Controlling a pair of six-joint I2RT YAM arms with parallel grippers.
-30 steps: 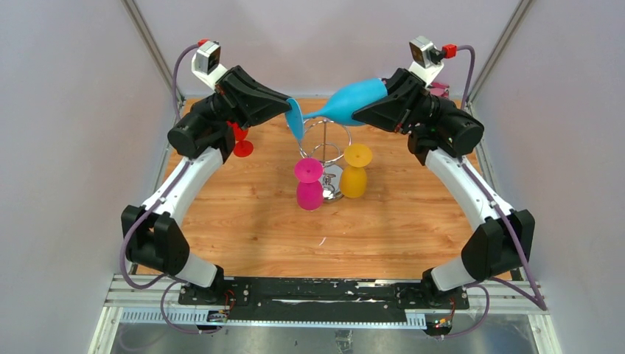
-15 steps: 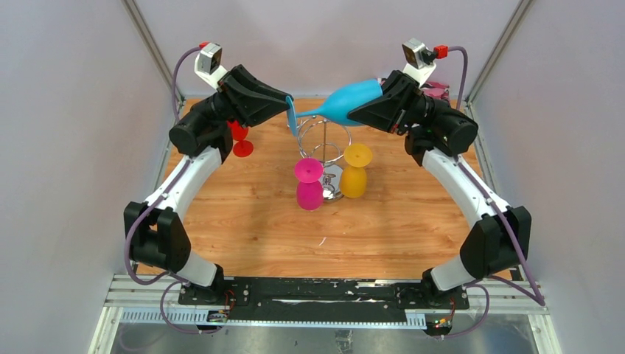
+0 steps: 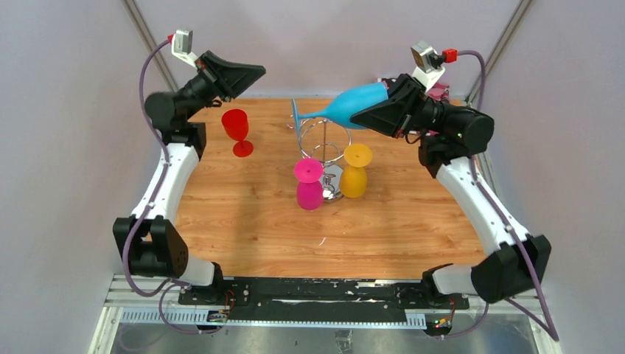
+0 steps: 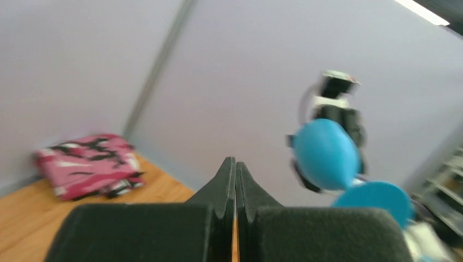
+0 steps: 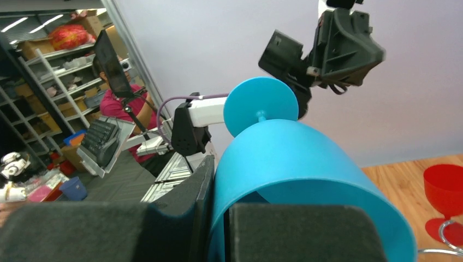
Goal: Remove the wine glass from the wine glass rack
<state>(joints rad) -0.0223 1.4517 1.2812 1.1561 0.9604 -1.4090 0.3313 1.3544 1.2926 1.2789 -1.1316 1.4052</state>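
Observation:
My right gripper (image 3: 374,112) is shut on the rim of a blue wine glass (image 3: 346,105). It holds the glass on its side in the air, with the foot (image 3: 295,118) high above the chrome wine glass rack (image 3: 325,140). In the right wrist view one finger (image 5: 188,210) presses outside the blue bowl (image 5: 306,169) and the other sits inside it. My left gripper (image 3: 253,71) is shut and empty, raised at the far left, apart from the glass. The left wrist view shows the blue glass (image 4: 326,154) ahead of its shut tips (image 4: 235,164).
A pink glass (image 3: 309,184) and a yellow glass (image 3: 355,171) sit upside down at the rack. A red glass (image 3: 237,129) stands upright on the wooden table (image 3: 250,221), left of the rack. A pink patterned cloth (image 3: 440,90) lies at the far right corner.
My left gripper has come off the blue glass's foot and swung toward the far side and to the left. My right gripper still holds the glass, in nearly the same place.

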